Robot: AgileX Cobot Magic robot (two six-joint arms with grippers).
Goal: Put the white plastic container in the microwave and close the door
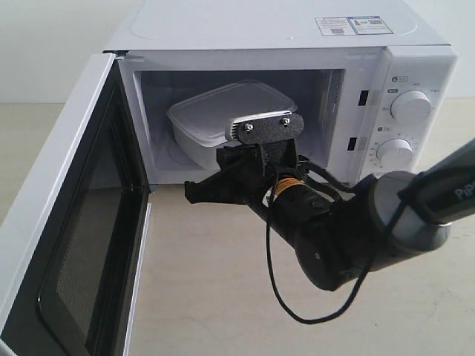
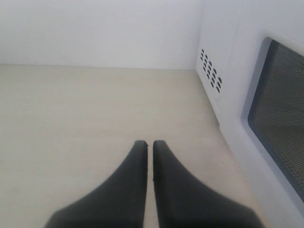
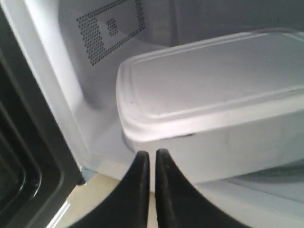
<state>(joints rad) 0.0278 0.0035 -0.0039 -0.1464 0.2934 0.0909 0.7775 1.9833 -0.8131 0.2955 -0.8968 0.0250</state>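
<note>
The right end effector (image 3: 152,154) is seen with its fingers pressed together and nothing between them. It is held at the mouth of the cavity, just in front of the near side wall of the white plastic container (image 3: 213,90); whether the tips touch that wall cannot be told. The container is lodged inside the microwave (image 1: 297,30), lid on, resting low in the cavity and slightly angled to the opening. It is not gripped by anything.

The container is judged to be light, thin-walled and a little flexible, with a smooth surface on which fingers could slip. A hold would best be taken across the rim under the lid, where the plastic is stiffest. A nudge would best be given low on the side wall, so that the box slides and does not tip.

The door (image 1: 52,200) stands wide open on the left, its dark inner face turned to the cavity. The left end effector (image 2: 149,145), also closed and empty, is held above the worktop (image 2: 71,118) near the door's outer face.
</note>
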